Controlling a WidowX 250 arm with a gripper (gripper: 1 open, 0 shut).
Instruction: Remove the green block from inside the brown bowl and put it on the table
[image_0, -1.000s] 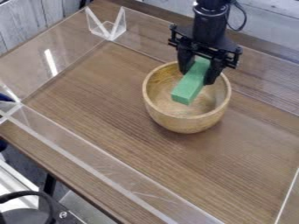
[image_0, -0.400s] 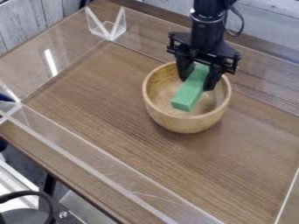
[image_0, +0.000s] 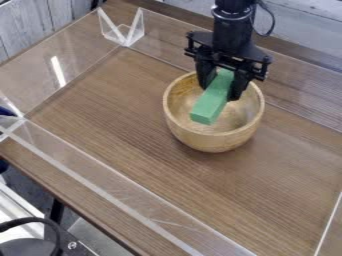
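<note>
Green block (image_0: 214, 98) hung tilted below gripper (image_0: 225, 80), jaws clamped on its upper end, above brown bowl (image_0: 182, 127). Looked light, rigid; end-grip adequate.

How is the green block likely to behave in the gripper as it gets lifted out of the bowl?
The green block keeps a straight bar shape, so it is probably stiff. It hangs tilted from the gripper, clamped near its top end, so it may pivot. Flat faces suggest it should not roll once on the table.
</note>
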